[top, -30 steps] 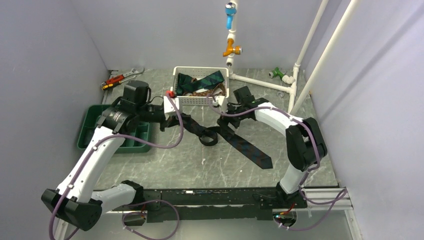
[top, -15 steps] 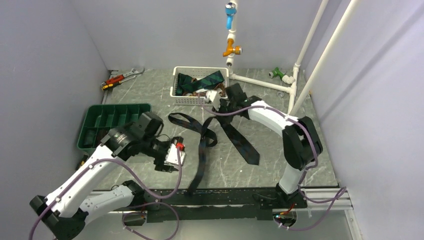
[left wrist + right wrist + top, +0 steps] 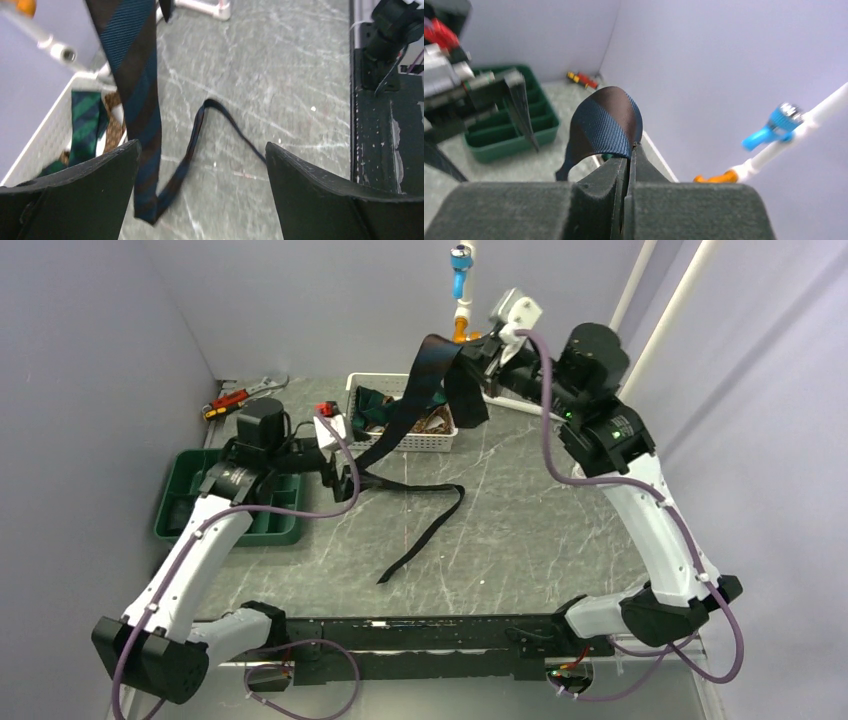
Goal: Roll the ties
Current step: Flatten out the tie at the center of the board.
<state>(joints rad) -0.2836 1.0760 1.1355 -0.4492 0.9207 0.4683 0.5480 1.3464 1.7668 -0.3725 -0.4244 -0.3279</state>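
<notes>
My right gripper [image 3: 483, 358] is raised high above the back of the table, shut on the wide end of a navy-and-brown striped tie [image 3: 435, 365]. In the right wrist view the fabric [image 3: 609, 125] arches up out of the pinched jaws of that gripper [image 3: 630, 150]. The tie hangs down past the white basket [image 3: 440, 443] to the table, where its narrow end [image 3: 420, 540] trails toward the front. My left gripper [image 3: 345, 482] stands open well above the table beside the tie's low bend. Its wrist view shows the tie [image 3: 135, 80] beyond the open left gripper [image 3: 202, 146], nothing gripped.
The basket holds more ties, green striped [image 3: 85, 117] and brown patterned [image 3: 425, 422]. A green compartment tray [image 3: 190, 502] sits at the left, hand tools [image 3: 240, 395] at the back left. White pipes with blue [image 3: 459, 270] and orange valves stand behind the basket.
The right gripper shut on the tie's wide end and lifted it high. The left gripper dragged the narrow end forward, let go, opened, and came back near the basket.
</notes>
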